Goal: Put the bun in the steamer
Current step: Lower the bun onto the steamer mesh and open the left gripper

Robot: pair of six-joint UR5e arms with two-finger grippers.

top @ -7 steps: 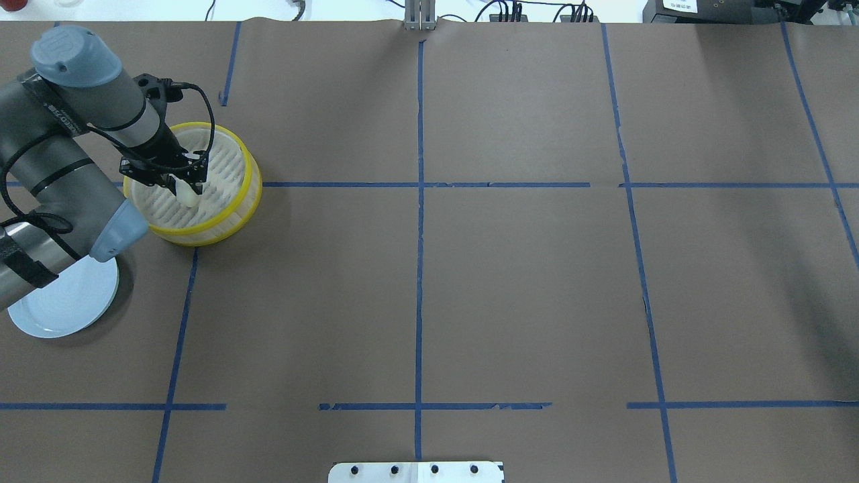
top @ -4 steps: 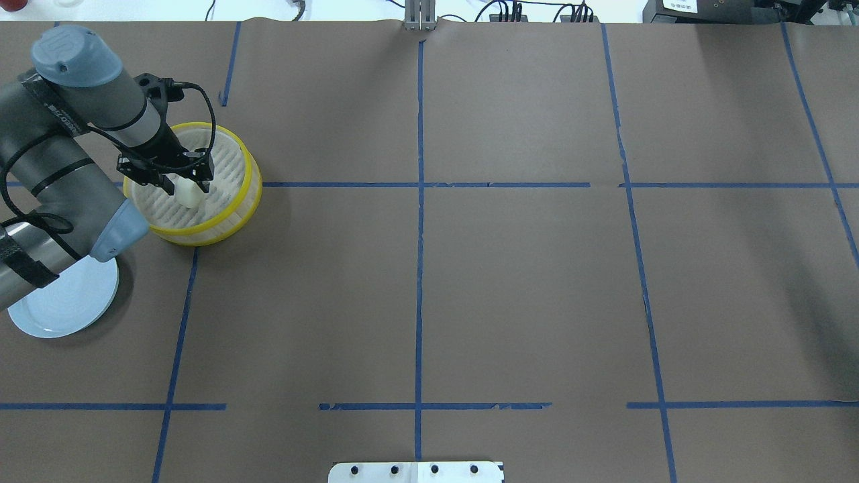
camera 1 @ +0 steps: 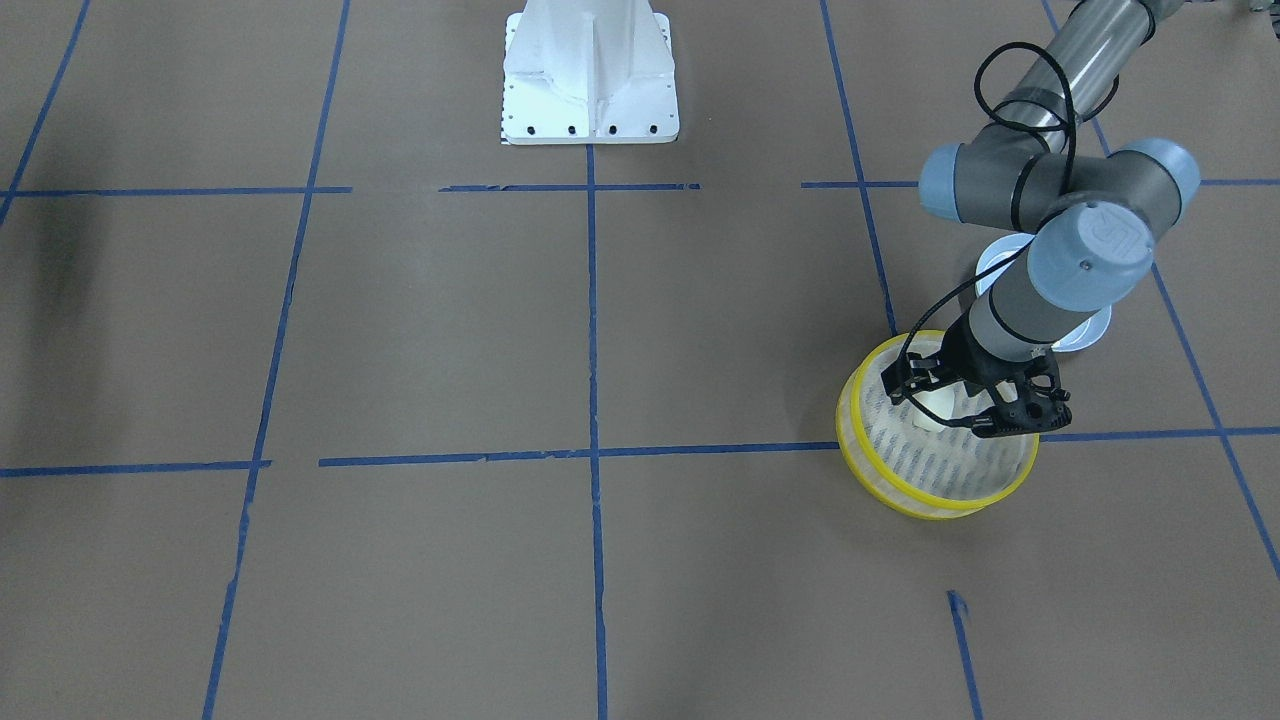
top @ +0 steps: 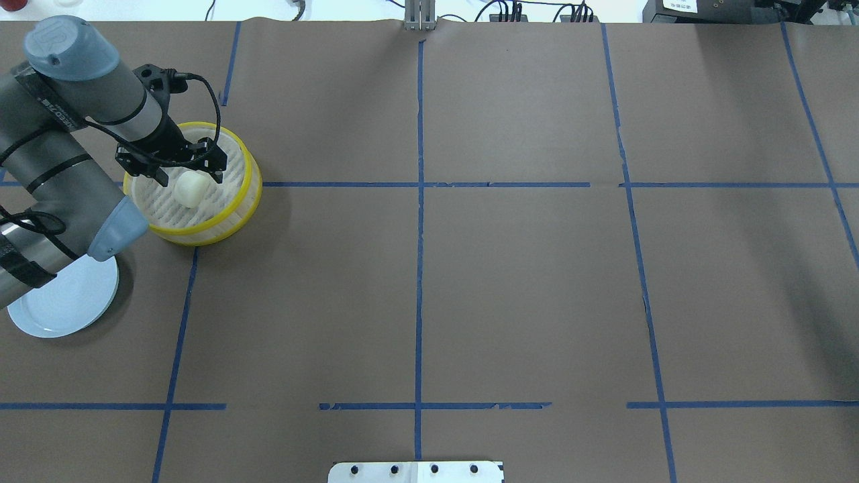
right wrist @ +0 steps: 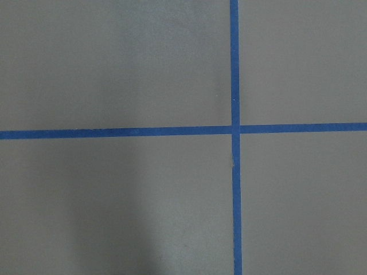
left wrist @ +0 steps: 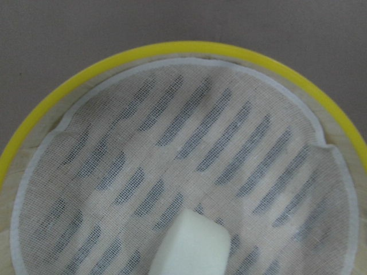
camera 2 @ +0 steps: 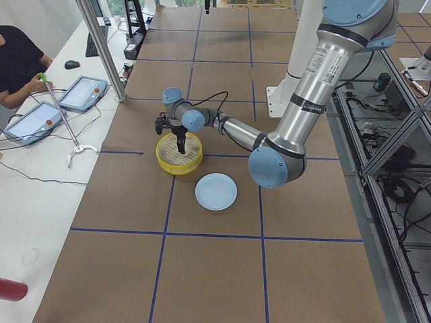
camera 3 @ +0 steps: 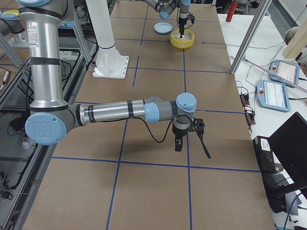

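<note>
- left gripper (top: pixel 191 174): jaws spread wide, holding nothing, just above the bun
- bun (top: pixel 188 191): lies free on the steamer (top: pixel 201 236) floor, so placement looks done
- likely left to do: lift the arm clear
- right gripper (camera 3: pixel 190 143): well apart, can't tell its opening

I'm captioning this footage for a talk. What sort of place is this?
Probably a robotics lab: a paper-covered table gridded with blue tape, two robot arms, and touchscreen pendants on a side bench.
</note>
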